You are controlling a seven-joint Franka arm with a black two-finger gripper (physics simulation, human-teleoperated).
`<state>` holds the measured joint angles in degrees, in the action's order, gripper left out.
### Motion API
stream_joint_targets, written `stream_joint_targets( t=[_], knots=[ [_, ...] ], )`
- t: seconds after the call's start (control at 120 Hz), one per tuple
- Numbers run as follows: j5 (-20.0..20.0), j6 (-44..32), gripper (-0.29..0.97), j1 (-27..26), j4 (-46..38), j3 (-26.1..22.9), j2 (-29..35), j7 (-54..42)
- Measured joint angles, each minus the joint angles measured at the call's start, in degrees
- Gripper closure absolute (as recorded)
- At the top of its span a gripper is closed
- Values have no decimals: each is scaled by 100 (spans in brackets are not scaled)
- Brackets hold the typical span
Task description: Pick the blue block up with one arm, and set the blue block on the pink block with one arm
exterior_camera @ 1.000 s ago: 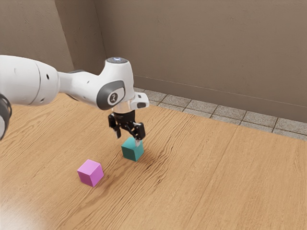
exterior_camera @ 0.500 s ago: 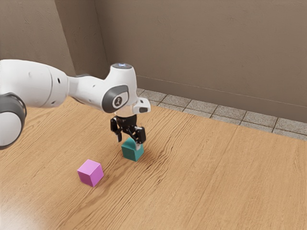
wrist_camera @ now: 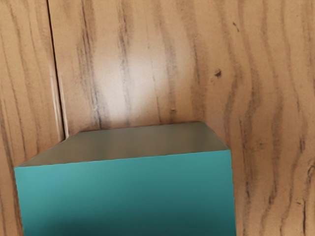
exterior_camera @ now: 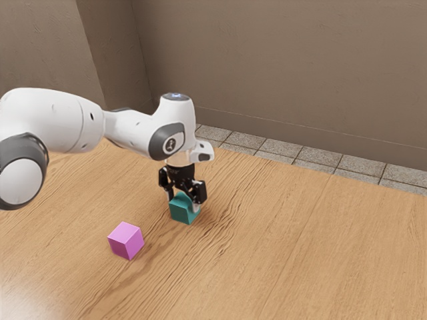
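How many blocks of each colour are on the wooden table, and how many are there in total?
Blue block: 1
Pink block: 1
Total: 2 blocks

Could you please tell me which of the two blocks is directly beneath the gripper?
The teal-blue block sits directly under the gripper. The pink block lies apart from it, toward the exterior view's left and nearer the camera.
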<state>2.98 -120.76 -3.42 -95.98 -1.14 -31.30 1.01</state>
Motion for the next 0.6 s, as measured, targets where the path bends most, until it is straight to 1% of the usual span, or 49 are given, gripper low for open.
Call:
stream_joint_targets(
  t=[0.483,0.6],
  knots=[
    [30,11,0,15,164,9,-273,-25],
    [30,10,8,19,173,9,-283,-36]
  ],
)
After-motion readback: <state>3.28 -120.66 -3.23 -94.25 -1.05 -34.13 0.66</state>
